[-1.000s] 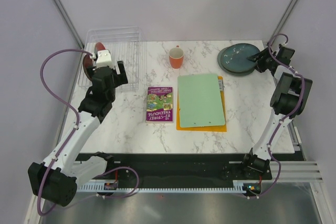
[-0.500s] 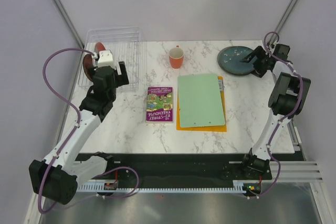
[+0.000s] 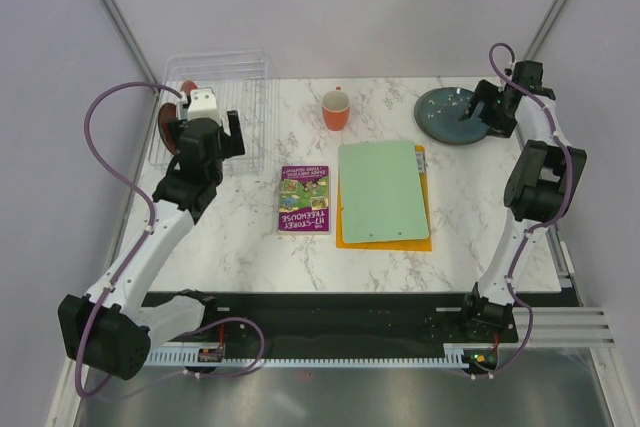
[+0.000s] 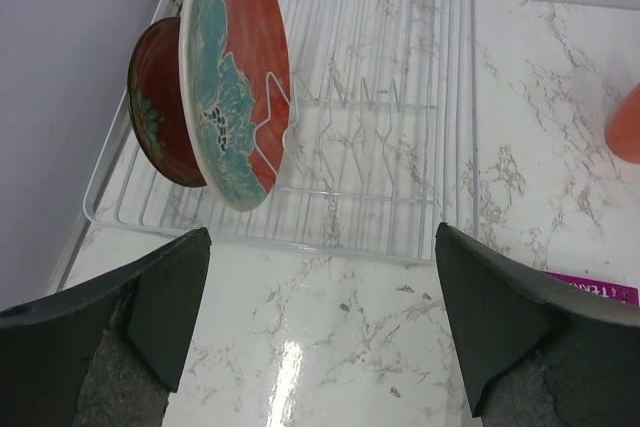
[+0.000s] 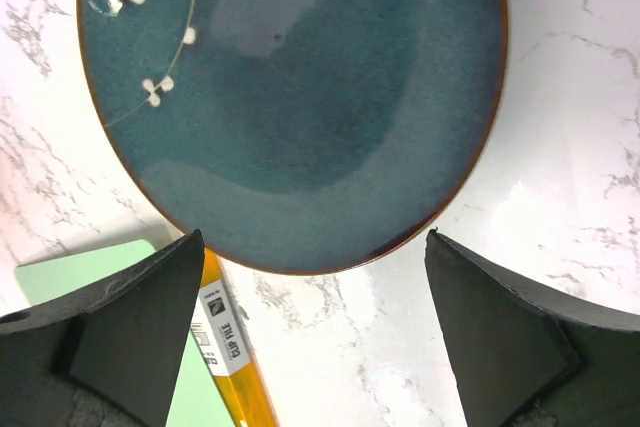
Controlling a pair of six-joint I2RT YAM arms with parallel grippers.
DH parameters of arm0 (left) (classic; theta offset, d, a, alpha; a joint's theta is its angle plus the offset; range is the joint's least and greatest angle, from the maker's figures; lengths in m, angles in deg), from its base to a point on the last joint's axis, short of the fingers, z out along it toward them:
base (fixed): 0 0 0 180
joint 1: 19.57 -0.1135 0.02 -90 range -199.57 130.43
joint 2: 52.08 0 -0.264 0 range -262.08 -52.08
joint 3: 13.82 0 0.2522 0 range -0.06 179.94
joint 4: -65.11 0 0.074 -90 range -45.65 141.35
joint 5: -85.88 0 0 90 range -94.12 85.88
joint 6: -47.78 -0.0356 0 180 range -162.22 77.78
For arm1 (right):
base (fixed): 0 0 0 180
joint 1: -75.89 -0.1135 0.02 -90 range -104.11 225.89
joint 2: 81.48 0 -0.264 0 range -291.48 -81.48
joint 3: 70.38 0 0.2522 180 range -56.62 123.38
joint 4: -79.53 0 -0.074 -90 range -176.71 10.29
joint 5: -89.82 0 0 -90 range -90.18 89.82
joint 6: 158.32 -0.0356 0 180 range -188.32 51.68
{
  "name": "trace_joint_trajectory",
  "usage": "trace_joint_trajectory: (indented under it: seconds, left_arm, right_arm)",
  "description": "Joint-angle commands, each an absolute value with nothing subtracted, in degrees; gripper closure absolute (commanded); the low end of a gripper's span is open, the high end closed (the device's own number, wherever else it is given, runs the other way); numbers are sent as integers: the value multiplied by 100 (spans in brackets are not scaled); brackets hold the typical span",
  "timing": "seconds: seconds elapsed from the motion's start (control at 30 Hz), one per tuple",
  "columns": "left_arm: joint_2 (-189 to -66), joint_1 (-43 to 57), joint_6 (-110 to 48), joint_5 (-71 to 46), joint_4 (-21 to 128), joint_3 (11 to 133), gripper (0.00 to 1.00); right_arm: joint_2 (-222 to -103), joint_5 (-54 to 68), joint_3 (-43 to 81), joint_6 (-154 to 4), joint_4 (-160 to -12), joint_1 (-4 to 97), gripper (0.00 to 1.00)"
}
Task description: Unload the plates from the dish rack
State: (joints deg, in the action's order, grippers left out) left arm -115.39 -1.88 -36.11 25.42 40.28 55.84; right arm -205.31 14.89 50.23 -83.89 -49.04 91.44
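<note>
Standing on edge at the left end of the clear dish rack (image 4: 400, 147), two red-and-teal plates (image 4: 235, 77) sit just ahead of the left hand (image 4: 320, 277), spread apart and empty.

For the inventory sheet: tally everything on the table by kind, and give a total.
Plates: 3 (blue-green plate, red-and-teal plate, dark red plate)
Dish rack: 1
Orange cup: 1
Purple book: 1
Green board: 1
Orange sheet under the board: 1
Total: 8
</note>
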Motion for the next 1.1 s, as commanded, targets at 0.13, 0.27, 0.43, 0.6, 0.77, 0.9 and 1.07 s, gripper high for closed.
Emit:
trace_joint_trajectory:
  seconds: [0.13, 0.27, 0.43, 0.6, 0.77, 0.9, 1.07]
  left_arm:
    - [-11598, -296, -4063, 2769, 4089, 5795, 0]
    - [-11834, -856, -4186, 2709, 4176, 5891, 0]
    - [-12378, -1473, -4186, 2400, 4518, 6155, 0]
    - [-13099, -1649, -4572, 2497, 5107, 6479, 0]
    - [-14144, -1729, -4792, 2760, 5582, 6840, 7]
    - [-14873, -1729, -5047, 3461, 5934, 7182, 18]
    - [-15482, -1729, -5478, 3824, 6400, 7455, 58]
  right_arm:
    - [-20567, 1160, 5167, -8115, -4636, 9135, 2]
    - [-20270, 1327, 4851, -8089, -4811, 9109, 2]
    - [-18987, 1213, 3762, -8203, -5453, 8802, 2]
    - [-18161, 1274, 3190, -8195, -5673, 8433, 2]
    - [-17633, 1310, 2768, -8194, -5770, 8301, 2]
    - [-17228, 1345, 2469, -8151, -5814, 8283, 2]
    - [-17069, 1283, 2345, -8115, -5814, 8283, 2]
